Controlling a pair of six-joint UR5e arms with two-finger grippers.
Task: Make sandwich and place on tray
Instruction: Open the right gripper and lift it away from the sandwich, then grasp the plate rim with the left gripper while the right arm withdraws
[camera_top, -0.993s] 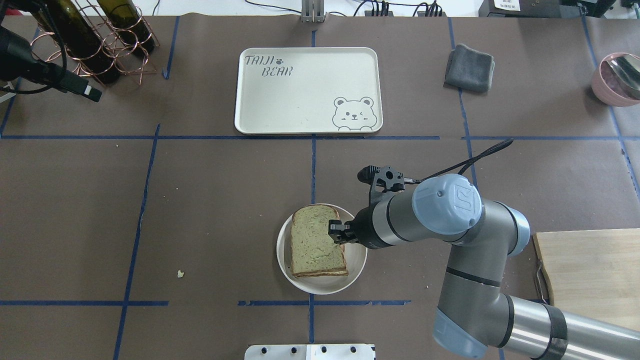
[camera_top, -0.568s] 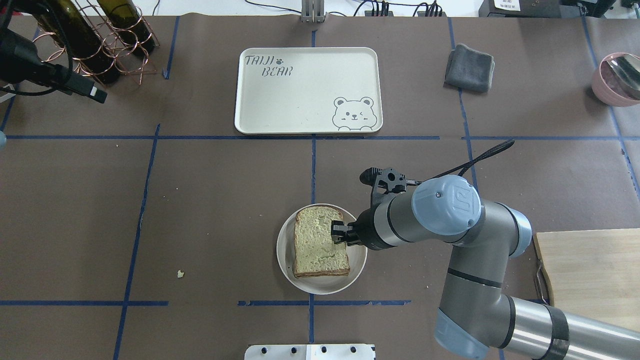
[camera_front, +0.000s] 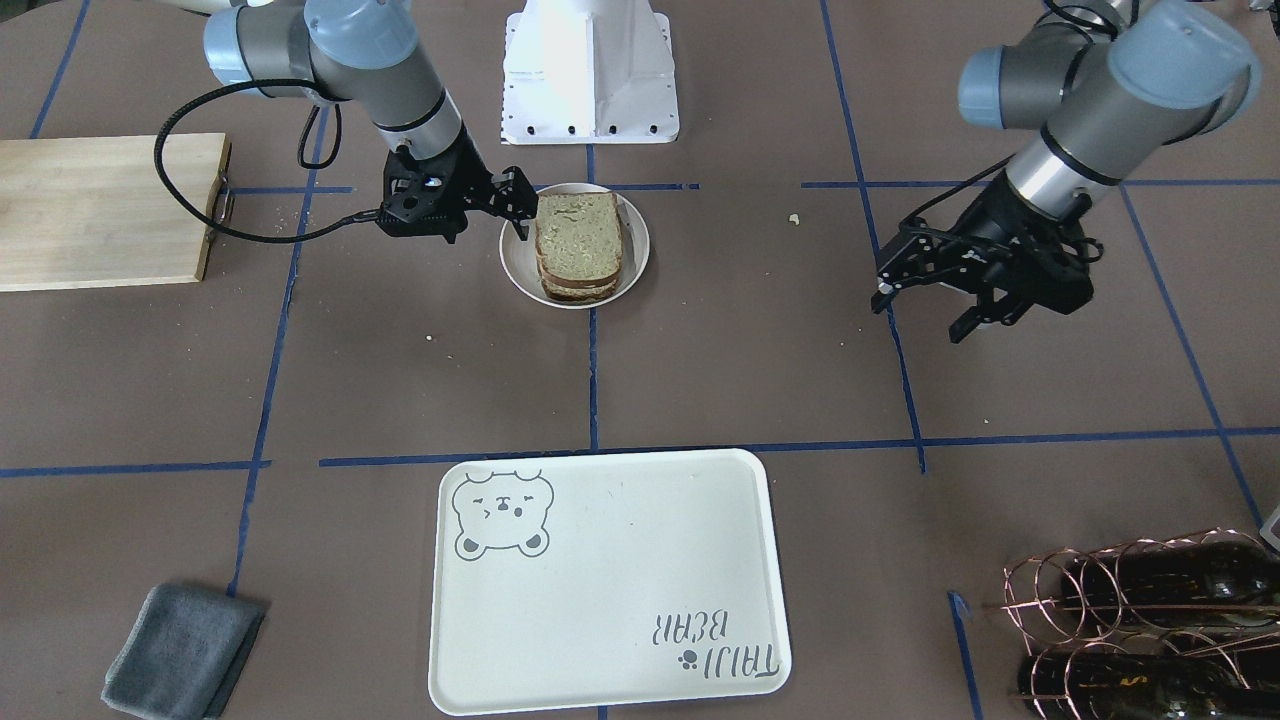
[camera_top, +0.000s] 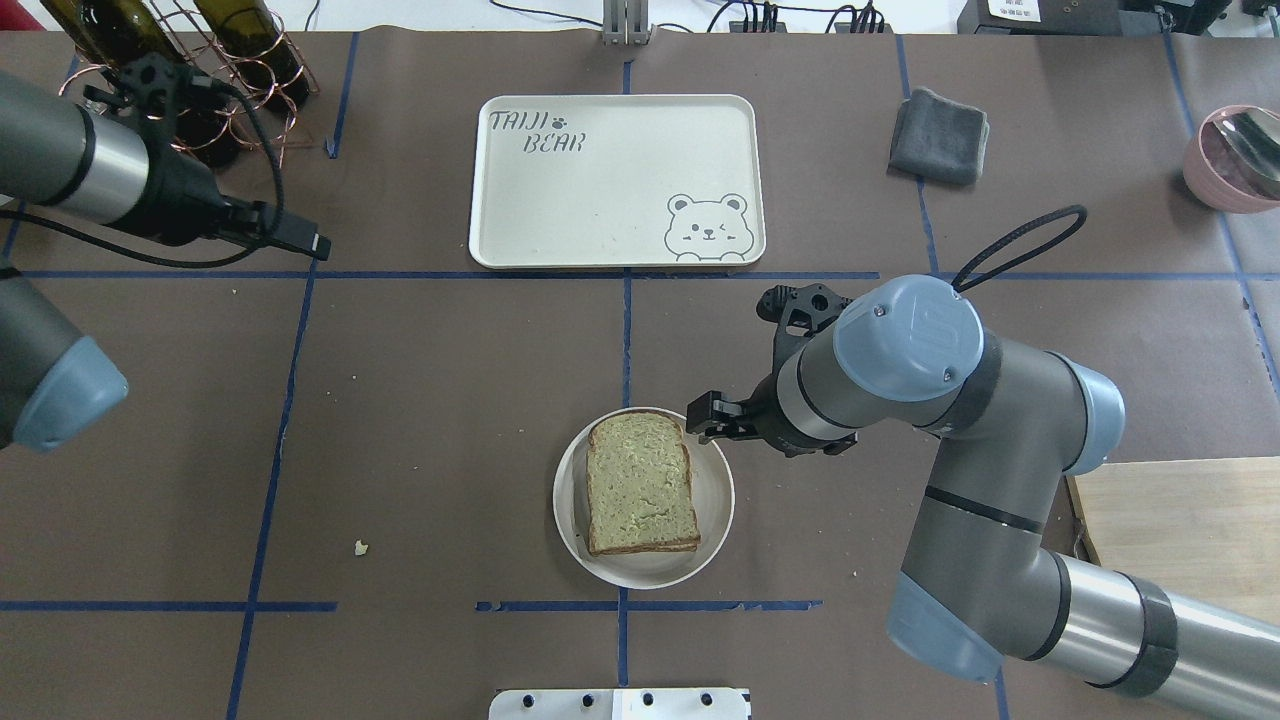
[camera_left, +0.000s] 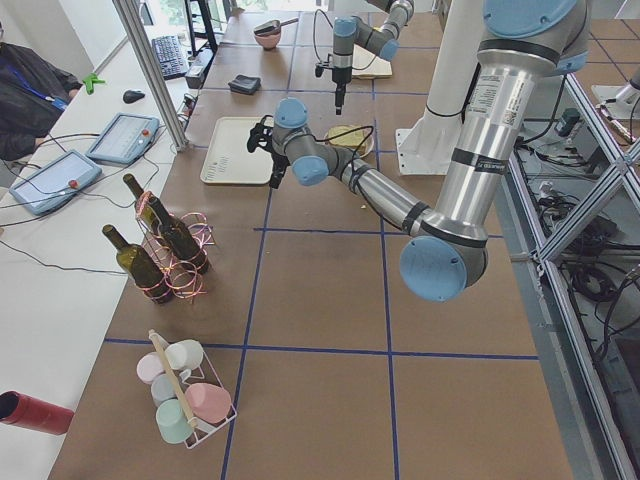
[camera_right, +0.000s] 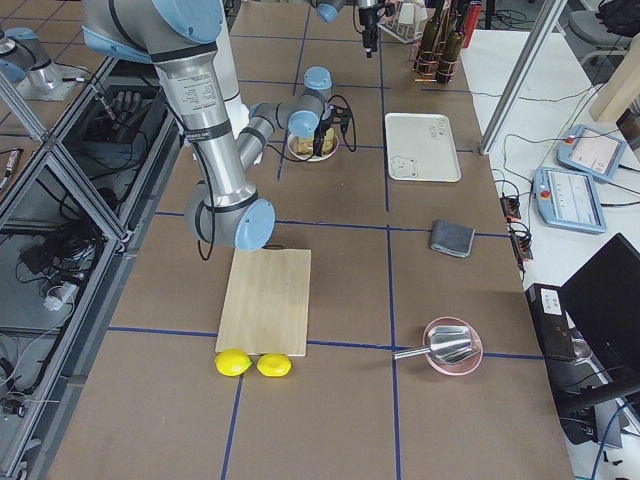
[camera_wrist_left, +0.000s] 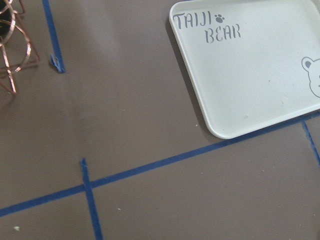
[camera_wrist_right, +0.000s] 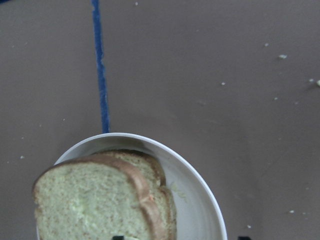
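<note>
The sandwich (camera_top: 640, 485), two tan dark-crusted bread slices stacked, lies on the round white plate (camera_top: 716, 500) at the table's near middle. The egg is hidden between the slices. My right gripper (camera_top: 702, 416) is open and empty, hovering just off the plate's far right rim, apart from the bread. In the right wrist view the sandwich (camera_wrist_right: 100, 200) and plate (camera_wrist_right: 200, 200) sit low in the frame. The cream tray (camera_top: 600, 190) with bear drawing lies bare at the far middle. My left gripper (camera_top: 312, 244) hovers open and empty left of the tray (camera_wrist_left: 260, 75).
A grey folded cloth (camera_top: 940, 135) lies right of the tray. A wooden cutting board (camera_top: 1180, 540) is at the near right. A copper rack with wine bottles (camera_top: 200, 70) stands far left. A pink bowl (camera_top: 1235, 155) is far right. A crumb (camera_top: 361, 547) lies left of the plate.
My right gripper has left the top slice and drawn back up and to the far right of the plate. The left arm has swung in toward the tray.
</note>
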